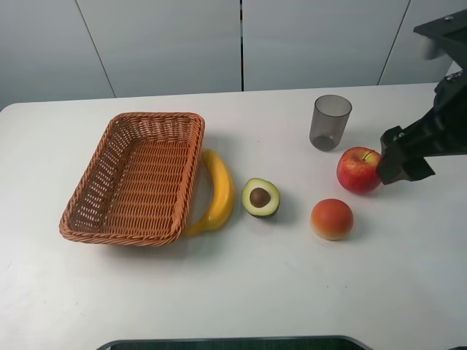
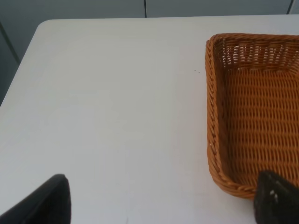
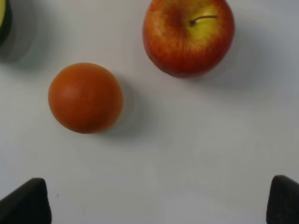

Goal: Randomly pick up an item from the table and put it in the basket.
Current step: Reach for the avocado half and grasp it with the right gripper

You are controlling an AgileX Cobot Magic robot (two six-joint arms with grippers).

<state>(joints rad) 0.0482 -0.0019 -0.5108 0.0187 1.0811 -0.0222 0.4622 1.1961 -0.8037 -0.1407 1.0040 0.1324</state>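
The halved avocado (image 1: pixel 260 197) lies cut side up on the white table (image 1: pixel 292 292), between the banana and the peach. Only its dark edge shows in the right wrist view (image 3: pixel 3 18). The wicker basket (image 1: pixel 87 219) stands empty at the left; its rim shows in the left wrist view (image 2: pixel 212 116). My right gripper (image 1: pixel 390 159) hovers open and empty just right of the apple, well to the right of the avocado; its fingertips (image 3: pixel 25 200) stand wide apart. My left gripper (image 2: pixel 161 205) is open and empty, left of the basket, and out of the exterior view.
A yellow banana (image 1: pixel 217 193) lies along the basket's right side. A round orange-red peach (image 1: pixel 332 219) (image 3: pixel 85 97) and a red apple (image 1: pixel 357 170) (image 3: pixel 188 36) sit right of the avocado. A grey translucent cup (image 1: pixel 330 122) stands behind them.
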